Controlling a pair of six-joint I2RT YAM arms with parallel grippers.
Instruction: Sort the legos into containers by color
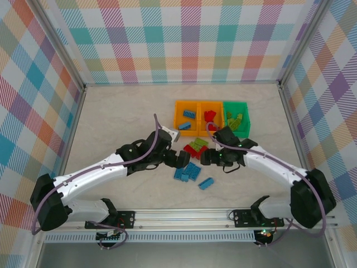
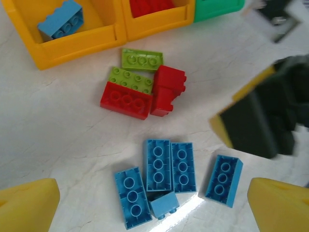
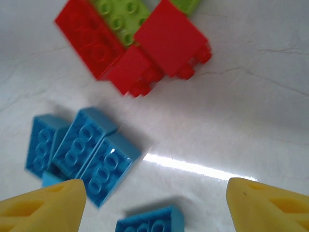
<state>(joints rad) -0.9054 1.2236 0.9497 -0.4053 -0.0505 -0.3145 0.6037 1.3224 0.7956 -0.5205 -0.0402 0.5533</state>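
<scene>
Blue brick part-hidden under 2 adj. blue legos

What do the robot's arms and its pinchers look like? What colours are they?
The left arm and the right arm are smooth white tubes with chunky black joints and black shoulders. A thin mauve cable loops along each one. The left gripper and the right gripper have black bodies, and their wedge-shaped plastic fingers are bright yellow.
</scene>
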